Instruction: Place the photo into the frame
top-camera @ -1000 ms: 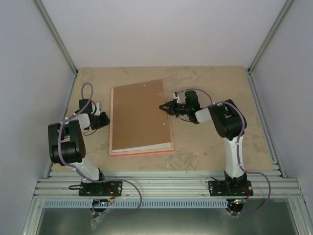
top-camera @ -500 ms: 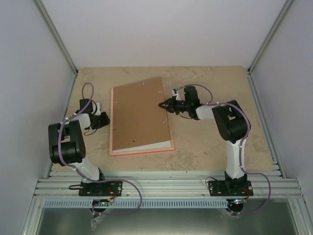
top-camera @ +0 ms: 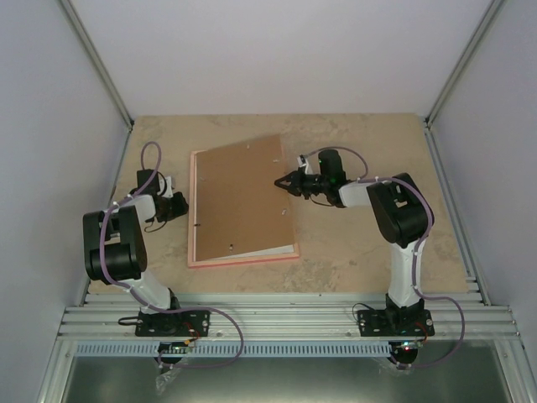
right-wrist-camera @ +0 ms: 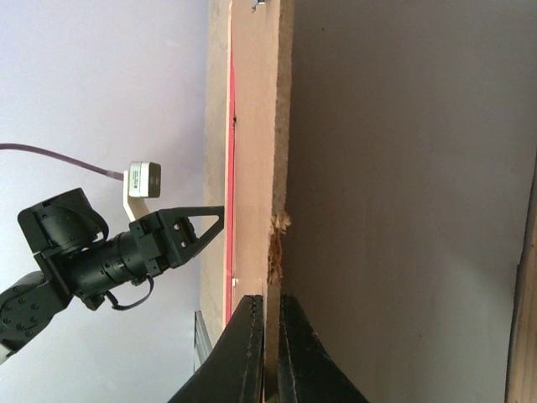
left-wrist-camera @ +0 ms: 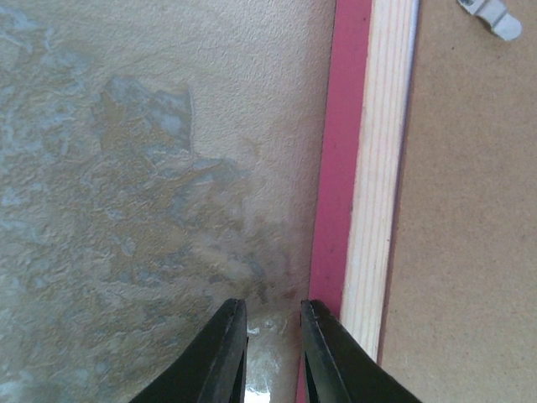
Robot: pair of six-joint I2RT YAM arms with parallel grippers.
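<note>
white walls enclose a beige, stone-patterned counter point(top-camera: 361, 243). the frame point(top-camera: 235, 261) is laid face down on the counter between the two arms, its paler wood back turned up and its pink outer edge seen along the left and near sides. a brown backing board point(top-camera: 239, 197) is set over it, raised along its right edge and tilted, while its left edge is kept down inside the frame. a thin white strip point(top-camera: 267, 249) is exposed beneath the board's near edge. the right tool point(top-camera: 279, 181) is clamped on the board's raised right edge; in the right wrist view the fingers are pressed against both faces of the board, just below a chipped spot point(right-wrist-camera: 277, 239). the left tool point(left-wrist-camera: 270, 304) is held low at the frame's left rail, its jaws parted only narrowly and nothing gripped between them. a metal clip point(left-wrist-camera: 491, 17) is seen on the board.
</note>
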